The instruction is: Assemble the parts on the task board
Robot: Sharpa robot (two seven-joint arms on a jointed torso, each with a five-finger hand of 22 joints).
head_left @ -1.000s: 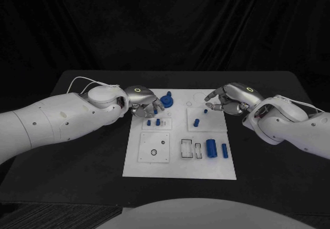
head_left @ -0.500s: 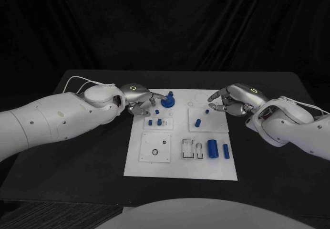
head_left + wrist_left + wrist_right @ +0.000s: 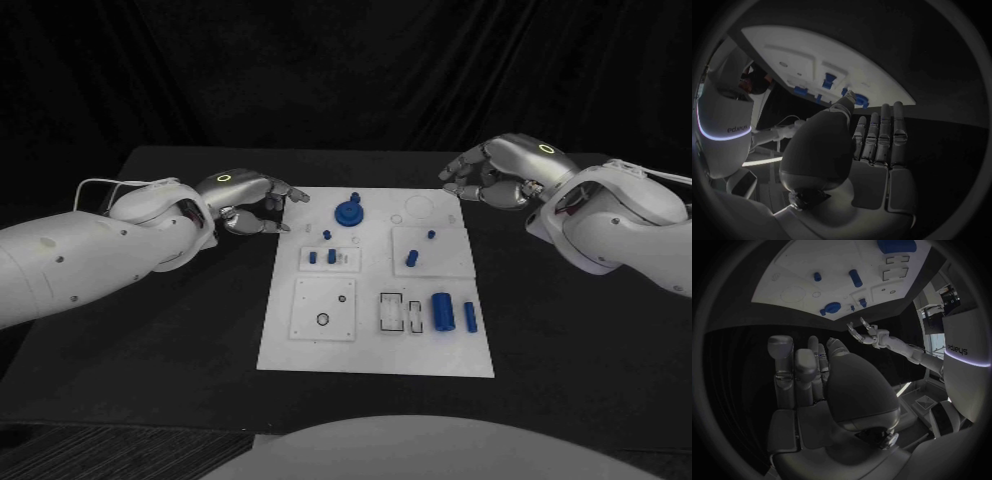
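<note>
1. Nearest, the white task board [image 3: 378, 345] lies mid-tabletop [image 3: 159, 340], with two blue parts [image 3: 444, 311] near its right edge.
2. Further back, a round blue part [image 3: 349, 212] stands on it.
3. Beyond the board's left edge, the left robot hand [image 3: 253, 200] hovers empty, fingers loosely spread.
4. Farthest, the right robot hand [image 3: 490, 178] hovers empty, fingers loosely curled.

Matt white task board [image 3: 378, 345], glossy blue plastic-looking parts [image 3: 444, 310], matt black table [image 3: 173, 330].
</note>
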